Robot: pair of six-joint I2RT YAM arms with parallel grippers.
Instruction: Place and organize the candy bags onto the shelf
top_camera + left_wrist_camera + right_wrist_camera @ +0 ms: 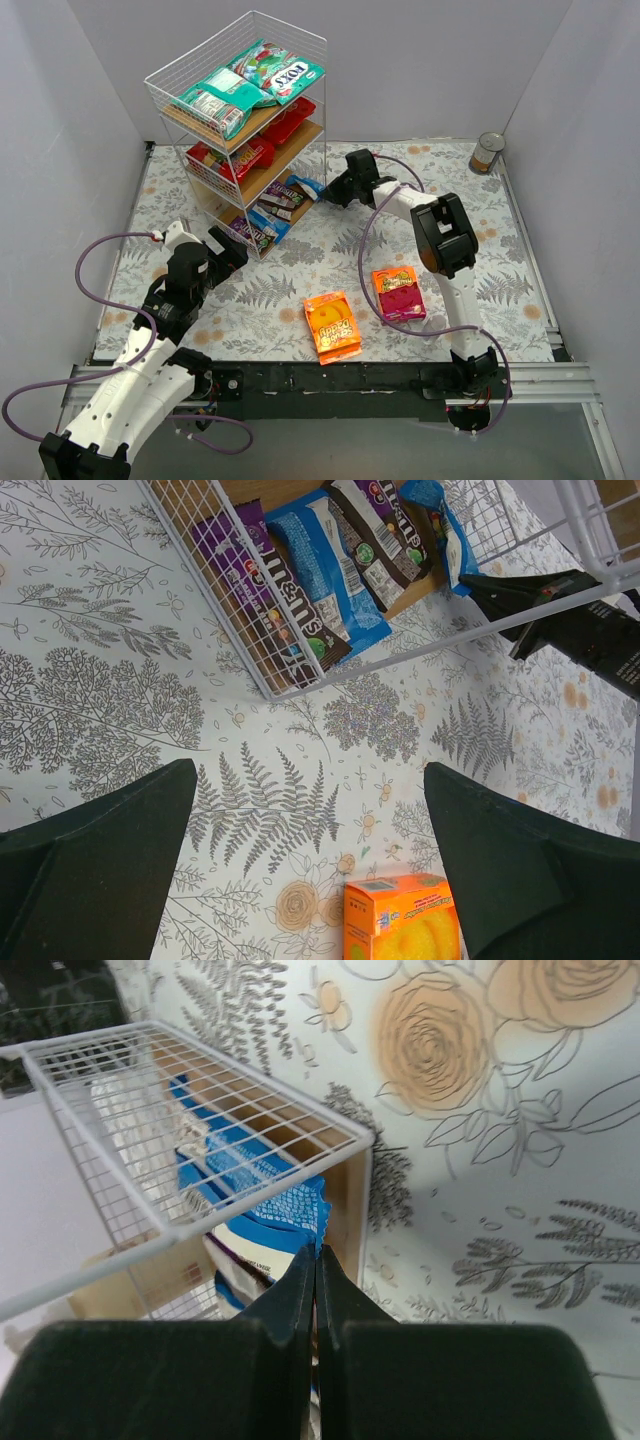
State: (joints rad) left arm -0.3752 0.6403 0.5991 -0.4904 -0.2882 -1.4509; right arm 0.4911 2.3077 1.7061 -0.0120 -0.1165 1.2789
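Observation: the left gripper (pixel 230 250) is seen at 8 o'clock on the floral-print table cover (pixel 500 240), jaws spread wide, nothing held. The three-tier white wire shelf with wooden boards (pixel 295 140) is sited at 11 o'clock. Teal-green bags (pixel 235 90) are stacked on its top tier, red bags (pixel 270 135) on the middle tier, and small purple, blue and brown packs (pixel 270 215) on the bottom. The right gripper (pixel 328 190) is closed at the bottom tier, tips against a blue pack (pixel 270 1190); whether its edge is nipped cannot be told.

Two bags lie unshelved: a glossy flat orange bag (pixel 332 326) at 6 o'clock and a pink-orange bag (pixel 398 292) toward 5 o'clock. Both are judged light, limp and slippery. A pinch at a sealed edge is advised, since little purchase is offered by the flat face. A silver tin can (pixel 487 152) is noted at 2 o'clock. Lower-tier contents are partly masked by wire and upper boards.
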